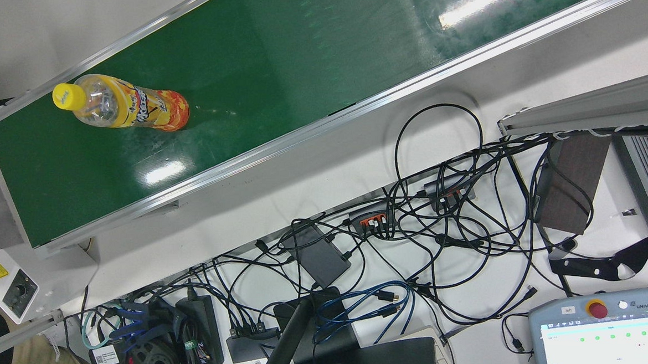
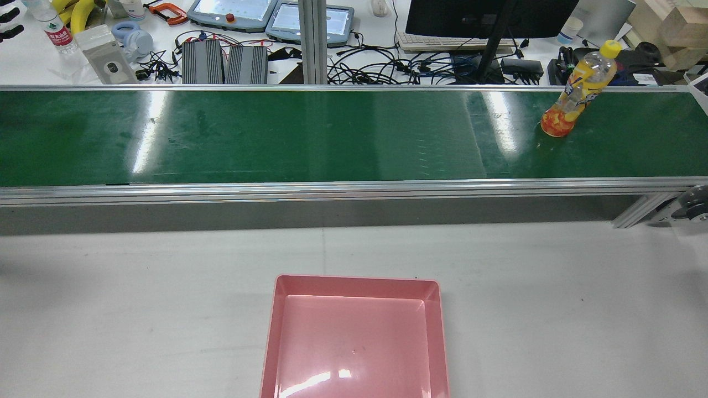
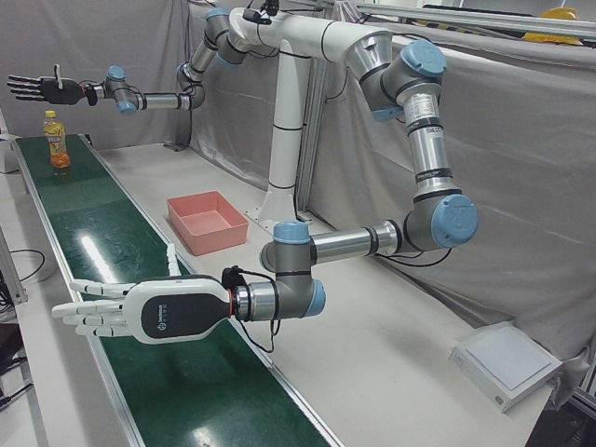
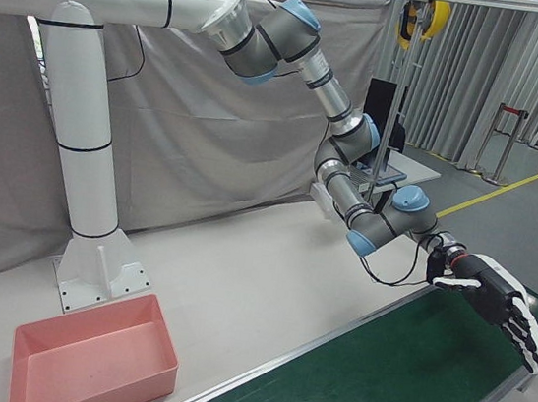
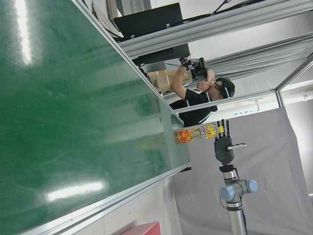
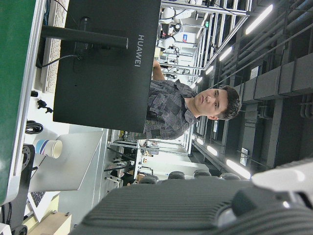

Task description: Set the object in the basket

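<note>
I see both robot hands spread, holding nothing: left [image 3: 140,312] lower left, right [image 3: 42,88] upper left above the upright bottle [image 3: 57,140]; basket [image 3: 207,222] mid-frame.

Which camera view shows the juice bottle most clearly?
The front view: the bottle appears large, its yellow cap and label sharp. The rear view shows it smaller, standing upright; the left-front and left hand views show it tiny.

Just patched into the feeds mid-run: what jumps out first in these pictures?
A bottle with a yellow cap stands upright on the green belt, near its right end in the rear view. An empty pink basket sits on the white table, on the robot's side of the belt. Both arms reach over the belt with fingers spread: the left robot hand and the right robot hand, neither holding anything.
</note>
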You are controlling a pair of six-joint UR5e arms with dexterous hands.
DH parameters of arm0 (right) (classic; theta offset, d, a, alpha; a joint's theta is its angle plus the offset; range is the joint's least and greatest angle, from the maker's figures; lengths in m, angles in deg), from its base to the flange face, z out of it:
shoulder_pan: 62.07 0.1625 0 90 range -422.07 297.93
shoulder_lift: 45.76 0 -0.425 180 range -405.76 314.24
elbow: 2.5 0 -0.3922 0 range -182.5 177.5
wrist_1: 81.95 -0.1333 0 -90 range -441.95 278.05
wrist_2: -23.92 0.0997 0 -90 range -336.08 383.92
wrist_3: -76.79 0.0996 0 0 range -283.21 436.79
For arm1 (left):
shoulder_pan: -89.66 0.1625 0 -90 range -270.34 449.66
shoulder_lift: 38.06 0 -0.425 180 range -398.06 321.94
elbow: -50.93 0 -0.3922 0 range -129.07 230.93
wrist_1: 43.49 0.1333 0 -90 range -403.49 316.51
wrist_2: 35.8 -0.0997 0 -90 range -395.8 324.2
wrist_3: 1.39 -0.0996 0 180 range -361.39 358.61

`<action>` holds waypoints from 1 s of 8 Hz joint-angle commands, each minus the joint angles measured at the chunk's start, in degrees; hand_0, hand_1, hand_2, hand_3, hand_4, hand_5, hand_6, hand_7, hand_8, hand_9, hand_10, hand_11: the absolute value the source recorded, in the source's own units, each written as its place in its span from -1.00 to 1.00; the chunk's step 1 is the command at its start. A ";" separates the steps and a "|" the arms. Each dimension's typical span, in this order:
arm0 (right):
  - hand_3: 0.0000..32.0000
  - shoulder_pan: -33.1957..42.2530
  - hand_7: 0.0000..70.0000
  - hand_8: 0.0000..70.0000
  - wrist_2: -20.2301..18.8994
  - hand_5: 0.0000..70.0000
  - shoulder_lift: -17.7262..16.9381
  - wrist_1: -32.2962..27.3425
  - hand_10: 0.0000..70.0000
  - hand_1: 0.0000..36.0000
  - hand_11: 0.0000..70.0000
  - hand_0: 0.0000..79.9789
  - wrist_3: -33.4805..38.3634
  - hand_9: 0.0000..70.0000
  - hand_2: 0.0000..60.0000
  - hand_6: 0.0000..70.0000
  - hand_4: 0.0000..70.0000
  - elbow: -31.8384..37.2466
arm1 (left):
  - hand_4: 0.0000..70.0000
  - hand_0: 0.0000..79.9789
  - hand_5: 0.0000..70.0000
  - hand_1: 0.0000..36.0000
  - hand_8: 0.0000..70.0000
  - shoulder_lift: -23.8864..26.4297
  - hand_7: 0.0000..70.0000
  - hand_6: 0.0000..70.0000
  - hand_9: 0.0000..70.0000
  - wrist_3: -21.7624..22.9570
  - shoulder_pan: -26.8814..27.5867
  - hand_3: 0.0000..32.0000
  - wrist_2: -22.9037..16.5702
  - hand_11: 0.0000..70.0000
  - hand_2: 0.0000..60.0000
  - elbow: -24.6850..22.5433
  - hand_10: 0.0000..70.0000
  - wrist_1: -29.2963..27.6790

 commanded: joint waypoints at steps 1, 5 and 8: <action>-1.00 0.00 -1.00 -1.00 0.00 -1.00 -0.05 0.00 -1.00 -1.00 -1.00 -1.00 -0.01 -1.00 -1.00 -1.00 -1.00 0.00 | -0.48 0.25 -0.63 -0.44 -0.81 0.00 -1.00 -1.00 -0.68 0.04 0.04 -1.00 0.03 -0.66 -1.00 -0.34 -0.79 0.03; -1.00 0.00 -1.00 -1.00 0.00 -1.00 -0.05 0.00 -1.00 -1.00 -1.00 -1.00 -0.01 -1.00 -1.00 -1.00 -1.00 0.00 | -0.47 0.25 -0.63 -0.44 -0.80 0.00 -1.00 -1.00 -0.66 0.04 -0.04 -1.00 0.03 -0.65 -1.00 -0.34 -0.78 0.03; -1.00 0.00 -1.00 -1.00 0.00 -1.00 -0.05 0.00 -1.00 -1.00 -1.00 -1.00 -0.01 -1.00 -1.00 -1.00 -1.00 0.00 | -0.47 0.25 -0.63 -0.45 -0.80 0.00 -1.00 -1.00 -0.67 0.04 0.04 -1.00 -0.06 -0.67 -1.00 -0.34 -0.79 0.03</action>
